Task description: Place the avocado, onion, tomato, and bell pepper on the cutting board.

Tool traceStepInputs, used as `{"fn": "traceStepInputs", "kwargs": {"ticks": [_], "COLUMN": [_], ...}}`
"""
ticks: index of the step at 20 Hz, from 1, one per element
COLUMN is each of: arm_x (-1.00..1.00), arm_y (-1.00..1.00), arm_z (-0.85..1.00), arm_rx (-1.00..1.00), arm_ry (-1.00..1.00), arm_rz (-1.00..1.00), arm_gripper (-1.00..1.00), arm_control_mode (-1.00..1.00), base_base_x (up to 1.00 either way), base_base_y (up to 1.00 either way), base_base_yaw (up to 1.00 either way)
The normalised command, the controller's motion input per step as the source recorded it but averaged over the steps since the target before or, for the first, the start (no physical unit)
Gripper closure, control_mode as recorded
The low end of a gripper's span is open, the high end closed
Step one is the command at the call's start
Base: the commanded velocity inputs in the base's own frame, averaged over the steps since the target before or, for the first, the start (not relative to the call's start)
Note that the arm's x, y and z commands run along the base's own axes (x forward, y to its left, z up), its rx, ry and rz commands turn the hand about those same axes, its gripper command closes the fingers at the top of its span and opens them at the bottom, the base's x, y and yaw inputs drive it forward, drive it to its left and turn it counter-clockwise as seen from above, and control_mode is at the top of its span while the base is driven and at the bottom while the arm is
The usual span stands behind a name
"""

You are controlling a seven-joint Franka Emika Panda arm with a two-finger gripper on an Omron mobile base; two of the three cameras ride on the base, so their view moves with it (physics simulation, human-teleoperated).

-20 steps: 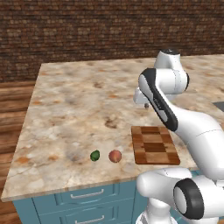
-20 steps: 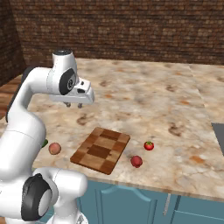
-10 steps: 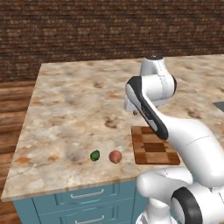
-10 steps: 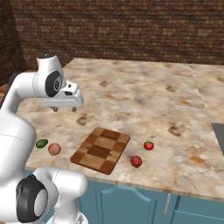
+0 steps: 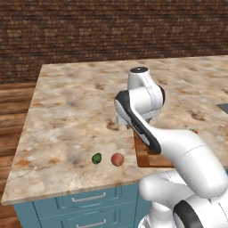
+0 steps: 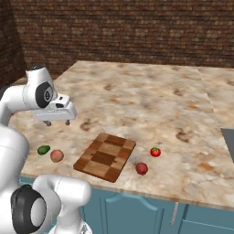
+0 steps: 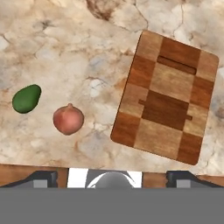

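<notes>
The tool (image 6: 57, 122) hangs above the marbled desk (image 6: 151, 105) with its fingers spread wide and nothing between them; in the right base view its two short fingers point down at bare stone, a gap of air beneath them. It stands over the desk's left part, farther from the front edge than the produce and to the left of the cutting board (image 6: 106, 156).

The avocado (image 6: 43, 149) lies on the desk near the front edge, nearer that edge than the tool and slightly to its left. The onion (image 6: 56, 155) sits just beside the avocado on its right, apart from it, between the avocado and the board. From the hand view the avocado (image 7: 26, 98) and onion (image 7: 68, 119) lie left of centre, with the checkered cutting board (image 7: 167, 97) to the right (nothing rests on it).

On the far side of the board from the tool, the tomato (image 6: 155, 151) with its green top and a dark red ball (image 6: 141, 168) rest on the desk, both well apart from the tool and off the board.

In the left base view the avocado (image 5: 96, 157) and onion (image 5: 117, 159) lie near the front edge, left of the arm.
</notes>
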Motion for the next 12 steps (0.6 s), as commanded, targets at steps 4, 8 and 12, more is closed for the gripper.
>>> {"fn": "traceStepInputs", "kwargs": {"ticks": [4, 8, 12], "arm_x": [-0.17, -0.02, 0.0], "arm_y": [0.17, 0.21, 0.22], "arm_z": [-0.38, -0.39, -0.37], "arm_rx": [-0.03, -0.04, -0.01], "arm_ry": [0.04, 0.1, 0.11], "arm_rz": [0.0, 0.0, 0.0], "arm_gripper": [-1.0, -1.0, -1.0], "arm_control_mode": [-1.0, -1.0, -1.0], "base_base_x": [0.0, 0.0, 0.0], "base_base_y": [0.0, 0.0, 0.0], "base_base_yaw": [0.0, 0.0, 0.0]}}
